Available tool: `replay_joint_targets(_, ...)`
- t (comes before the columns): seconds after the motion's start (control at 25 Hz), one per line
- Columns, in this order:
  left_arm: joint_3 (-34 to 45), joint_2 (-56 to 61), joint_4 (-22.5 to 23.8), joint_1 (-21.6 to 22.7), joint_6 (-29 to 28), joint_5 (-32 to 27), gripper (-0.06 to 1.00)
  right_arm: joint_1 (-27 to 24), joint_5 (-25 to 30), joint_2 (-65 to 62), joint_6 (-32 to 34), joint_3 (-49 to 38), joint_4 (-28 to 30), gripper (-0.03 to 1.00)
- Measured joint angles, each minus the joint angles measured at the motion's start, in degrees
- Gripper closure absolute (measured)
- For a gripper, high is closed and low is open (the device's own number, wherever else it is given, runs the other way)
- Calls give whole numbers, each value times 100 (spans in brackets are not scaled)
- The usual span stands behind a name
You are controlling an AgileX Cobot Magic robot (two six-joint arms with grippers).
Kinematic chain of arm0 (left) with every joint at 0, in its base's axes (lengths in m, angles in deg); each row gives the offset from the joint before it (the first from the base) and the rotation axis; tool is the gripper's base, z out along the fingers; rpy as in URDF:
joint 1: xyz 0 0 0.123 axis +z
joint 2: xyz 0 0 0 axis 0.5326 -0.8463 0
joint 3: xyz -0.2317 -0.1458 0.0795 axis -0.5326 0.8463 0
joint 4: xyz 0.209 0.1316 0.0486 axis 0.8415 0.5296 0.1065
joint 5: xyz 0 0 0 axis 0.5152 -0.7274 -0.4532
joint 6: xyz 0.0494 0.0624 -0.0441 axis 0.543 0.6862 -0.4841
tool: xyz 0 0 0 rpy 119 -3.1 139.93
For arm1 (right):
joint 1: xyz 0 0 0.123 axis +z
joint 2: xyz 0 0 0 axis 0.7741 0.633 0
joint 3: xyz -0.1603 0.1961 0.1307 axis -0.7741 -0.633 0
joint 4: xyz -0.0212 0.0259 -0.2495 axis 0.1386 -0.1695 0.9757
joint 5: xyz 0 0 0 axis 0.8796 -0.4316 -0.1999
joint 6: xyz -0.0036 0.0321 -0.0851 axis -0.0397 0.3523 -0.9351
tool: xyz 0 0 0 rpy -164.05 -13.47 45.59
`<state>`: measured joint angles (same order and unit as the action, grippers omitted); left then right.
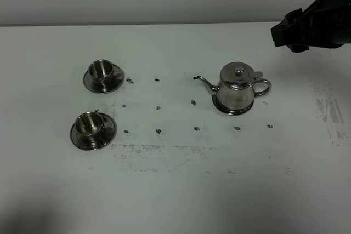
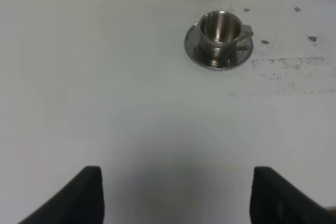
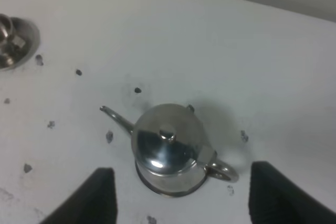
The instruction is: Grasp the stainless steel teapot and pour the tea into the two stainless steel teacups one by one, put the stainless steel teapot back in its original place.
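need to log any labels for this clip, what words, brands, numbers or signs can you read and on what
None: no readable text in any view.
The teapot shows bare shiny steel, no brand or number visible.
The far cup and near cup are plain steel, no marking visible.
The table carries only dark specks and scuffs, not letters.

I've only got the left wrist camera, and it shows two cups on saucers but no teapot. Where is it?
Observer: The teapot stands on its disc in the right half of the high view, spout pointing left.
Operator: Is the right gripper holding it?
Observer: No, the right gripper is open, clear of the teapot.
Operator: The farther cup is cut off for me. Anything in it?
Observer: The farther cup looks empty from the high view.
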<state>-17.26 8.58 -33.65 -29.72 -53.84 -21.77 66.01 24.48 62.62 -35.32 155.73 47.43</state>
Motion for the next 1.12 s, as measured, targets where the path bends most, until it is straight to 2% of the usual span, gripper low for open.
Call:
replay_joint_targets(0.32, 0, 0, 0, 0, 0, 0, 36, 0, -20, 463, -60, 0, -50, 44)
replay_joint_targets(0.68, 0, 0, 0, 0, 0, 0, 36, 0, -453, 578, -184, 0, -166, 45)
replay_joint_targets(1.0, 0, 0, 0, 0, 0, 0, 36, 0, -1412, 887, -175, 0, -171, 45)
replay_joint_targets(1.12, 0, 0, 0, 0, 0, 0, 36, 0, -1807, 1196, 127, 0, -29, 45)
